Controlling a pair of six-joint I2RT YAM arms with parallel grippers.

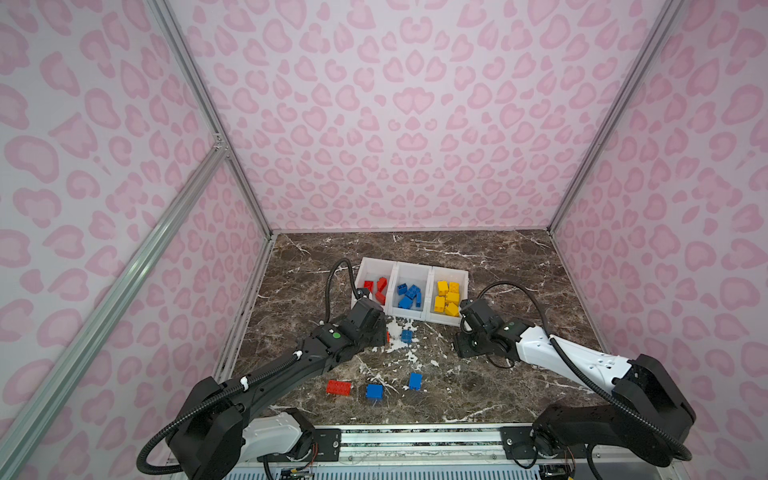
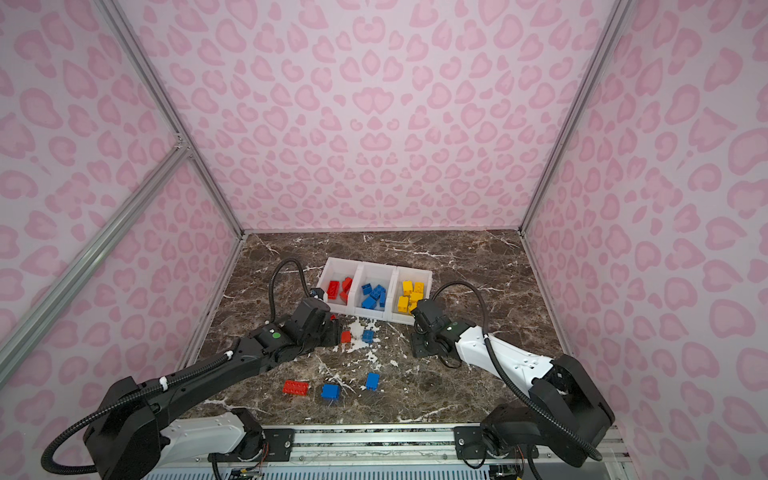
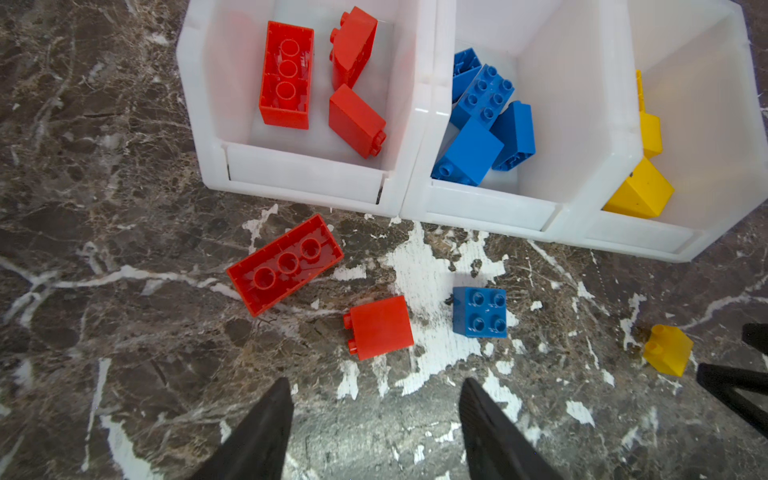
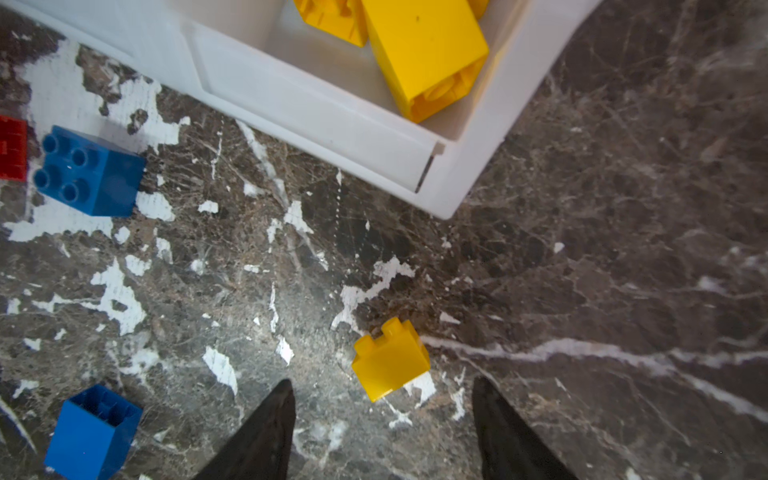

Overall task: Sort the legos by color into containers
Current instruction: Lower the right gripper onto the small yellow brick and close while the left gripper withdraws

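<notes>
In both top views each arm's jaws are hidden beneath its own wrist. The wrist cameras show the left gripper and the right gripper with fingers spread apart and nothing between them. The left arm covers nearly all of the upturned red oblong. The small yellow brick, on its side just ahead of the right fingertips, cannot be seen from above. The red square brick is cut off at the edge of the right wrist view. The three containers stand joined in a row at the middle of the frame. The right wrist overlaps the near corner of the yellow bin, so its pile is hard to count. The upturned red oblong lies hollow side up, its long axis slanted toward the front lip of the red bin. The near red oblong, in the lower middle of the frame, lies studs up with its long axis running across the frame. Seven legos lie loose on the marble table: three red, one yellow, and three blue. The blue ones are the studs-up blue square beside the red square brick, and a first near blue brick and a second near blue brick just right of the near red oblong. The red bin holds three red bricks, one an oblong lying hollow side up with its long axis front to back. The blue bin holds at least four overlapping blue bricks, and the yellow bin about six.
</notes>
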